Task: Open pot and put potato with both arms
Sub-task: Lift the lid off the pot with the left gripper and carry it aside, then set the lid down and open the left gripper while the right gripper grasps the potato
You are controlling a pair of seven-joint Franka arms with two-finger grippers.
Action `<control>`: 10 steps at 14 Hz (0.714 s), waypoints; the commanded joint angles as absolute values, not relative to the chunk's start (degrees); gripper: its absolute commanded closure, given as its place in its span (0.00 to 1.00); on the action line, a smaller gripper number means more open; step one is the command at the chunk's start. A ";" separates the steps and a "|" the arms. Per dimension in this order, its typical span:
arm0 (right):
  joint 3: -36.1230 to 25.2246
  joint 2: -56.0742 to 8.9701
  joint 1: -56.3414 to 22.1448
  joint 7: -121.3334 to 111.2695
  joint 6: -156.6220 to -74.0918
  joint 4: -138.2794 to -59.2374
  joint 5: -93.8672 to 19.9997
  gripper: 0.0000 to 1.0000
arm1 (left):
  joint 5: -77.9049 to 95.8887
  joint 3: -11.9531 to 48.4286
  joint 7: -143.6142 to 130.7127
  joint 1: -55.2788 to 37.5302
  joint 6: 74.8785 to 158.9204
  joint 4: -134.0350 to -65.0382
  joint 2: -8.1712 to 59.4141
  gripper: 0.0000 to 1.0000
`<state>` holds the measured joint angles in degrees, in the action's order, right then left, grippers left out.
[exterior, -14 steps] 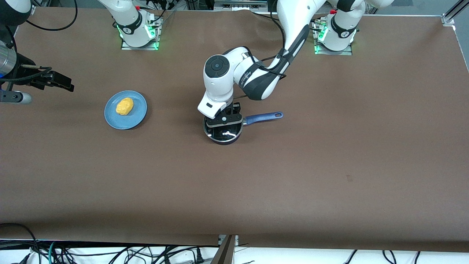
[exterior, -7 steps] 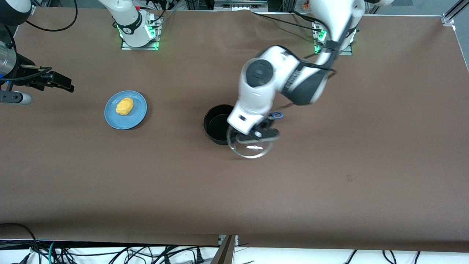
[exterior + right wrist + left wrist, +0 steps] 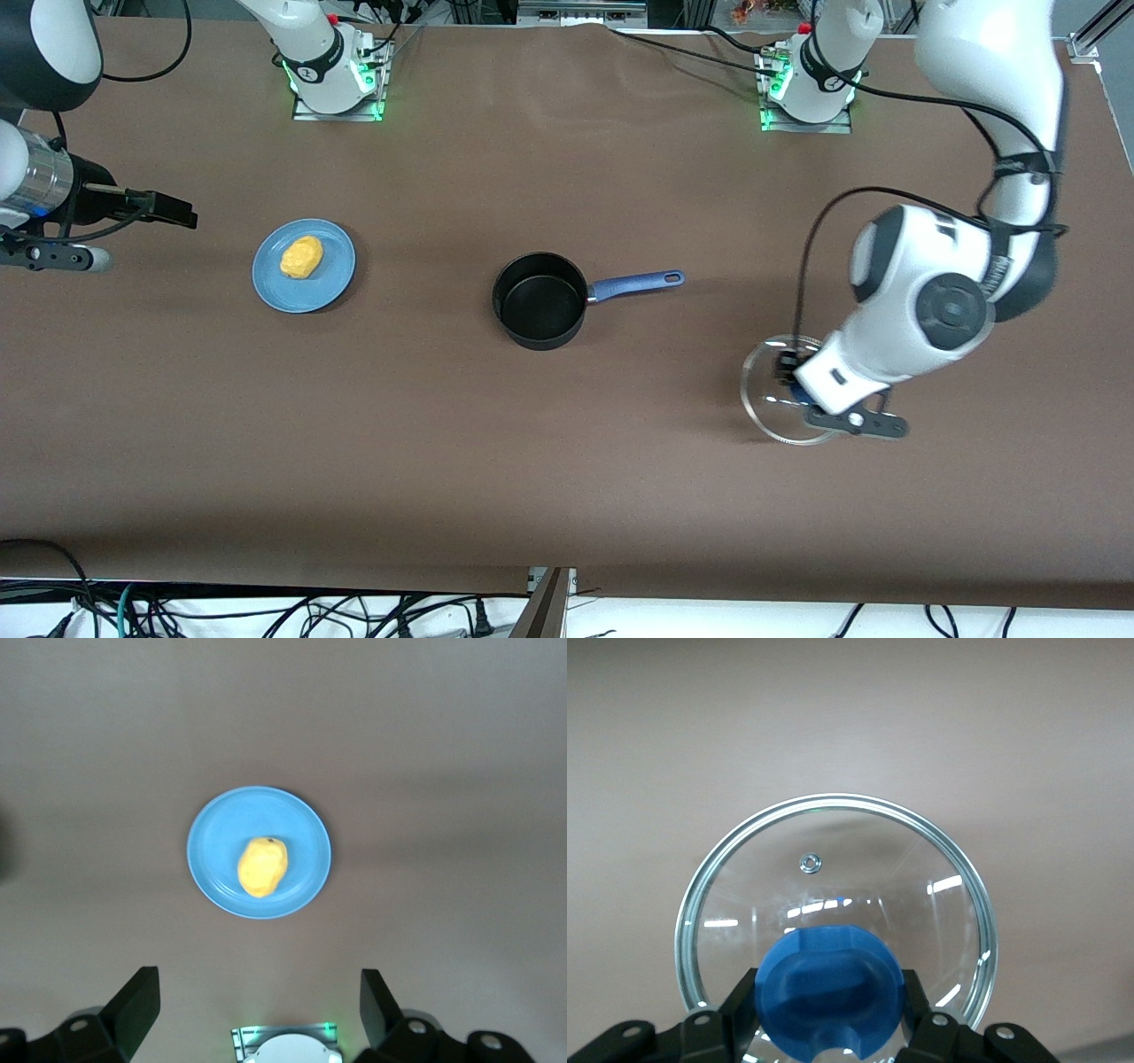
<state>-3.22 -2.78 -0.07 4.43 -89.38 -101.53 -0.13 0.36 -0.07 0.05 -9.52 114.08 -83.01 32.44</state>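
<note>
The black pot [image 3: 539,301] stands uncovered at the table's middle, its blue handle [image 3: 638,283] pointing toward the left arm's end. My left gripper [image 3: 800,386] is shut on the blue knob [image 3: 831,992] of the glass lid [image 3: 764,390] and holds it high over bare table toward the left arm's end. The lid [image 3: 833,859] fills the lower middle of the left wrist view. The yellow potato [image 3: 301,256] lies on a light-blue plate [image 3: 334,266]. My right gripper [image 3: 168,211] is open and empty in the air, over the table at the right arm's end, beside the plate. The right wrist view shows the potato [image 3: 263,867] on the plate [image 3: 213,850].
The two arm bases [image 3: 332,66] [image 3: 811,84] stand along the table's edge farthest from the front camera. Cables hang below the edge nearest the front camera. Brown table surface lies between plate and pot, and around the lid.
My left gripper has lifted the lid off the pot and carried it toward the left arm's end. The pot now stands uncovered. My right gripper has shifted slightly toward the plate.
</note>
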 commanded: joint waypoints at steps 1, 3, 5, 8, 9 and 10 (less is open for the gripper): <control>-2.82 -0.62 0.09 15.77 -91.84 -107.21 0.53 0.00 | 2.54 -2.88 9.21 -7.21 122.75 -92.79 29.53 0.49; -1.94 -0.62 -0.17 21.95 -95.78 -110.90 0.62 0.00 | 5.17 -3.69 13.60 -5.63 129.17 -98.32 29.53 0.49; -0.97 0.52 -0.26 25.12 -104.36 -119.39 0.62 0.00 | 5.80 -3.87 17.39 -3.53 136.55 -103.33 30.06 0.48; -0.35 1.32 -0.18 26.19 -120.45 -132.42 0.70 0.00 | 9.66 -3.96 19.77 -2.81 139.83 -106.08 31.63 0.45; -0.35 0.36 -0.18 26.10 -124.67 -134.89 0.70 0.00 | 10.10 -4.22 19.78 -2.81 139.83 -106.08 32.08 0.37; -0.26 -0.61 -0.18 26.19 -128.54 -137.09 0.62 0.00 | 10.19 -4.22 19.69 -2.38 139.92 -106.00 32.43 0.19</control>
